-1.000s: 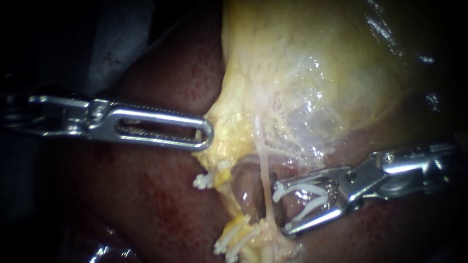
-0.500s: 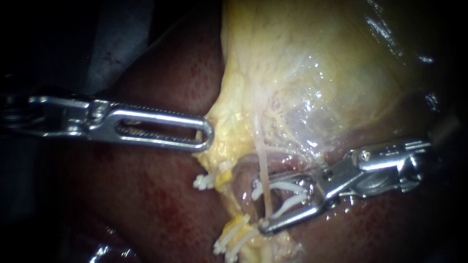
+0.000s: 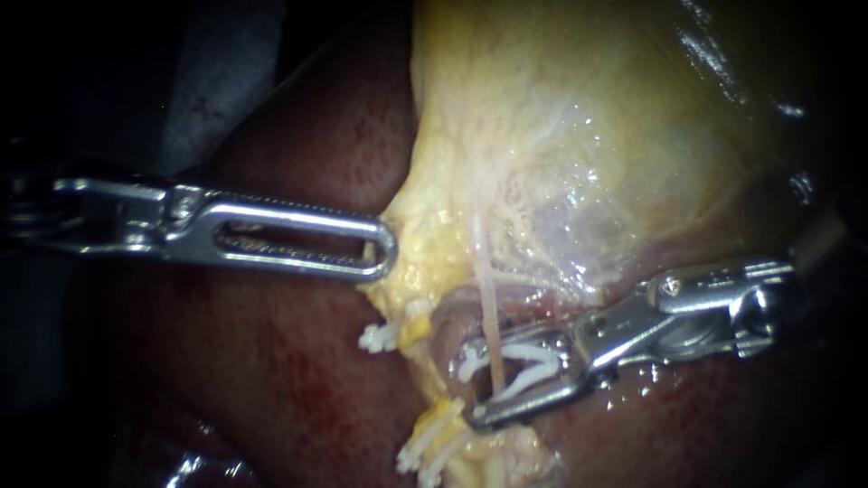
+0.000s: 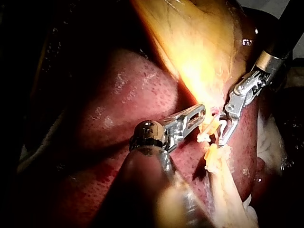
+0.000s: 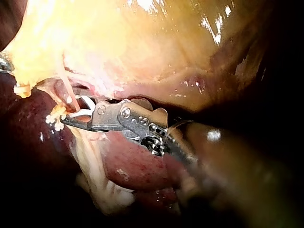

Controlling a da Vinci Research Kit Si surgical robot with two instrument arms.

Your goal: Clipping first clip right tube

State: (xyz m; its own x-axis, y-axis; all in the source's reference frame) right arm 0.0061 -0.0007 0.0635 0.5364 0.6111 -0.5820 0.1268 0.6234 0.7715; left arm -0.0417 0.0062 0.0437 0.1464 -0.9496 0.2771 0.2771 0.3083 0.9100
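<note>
Just below the gallbladder, the right tube runs down as a thin pale strand and passes between the jaws of my right instrument. Those jaws carry a white clip, touching it from both sides, and its two legs stand apart in a narrow V with the tube crossing between them. The clip is not closed on the tube. One jaw lies above the strand's crossing point and the other below it, low against the wet liver. Just left of the tube, an upper clip and two lower clips side by side sit on yellow tissue, the upper one apart from the lower two. Further left, my left instrument reaches in level, its slotted jaws closed on the yellow edge of the gallbladder, which is drawn toward its tip.
</note>
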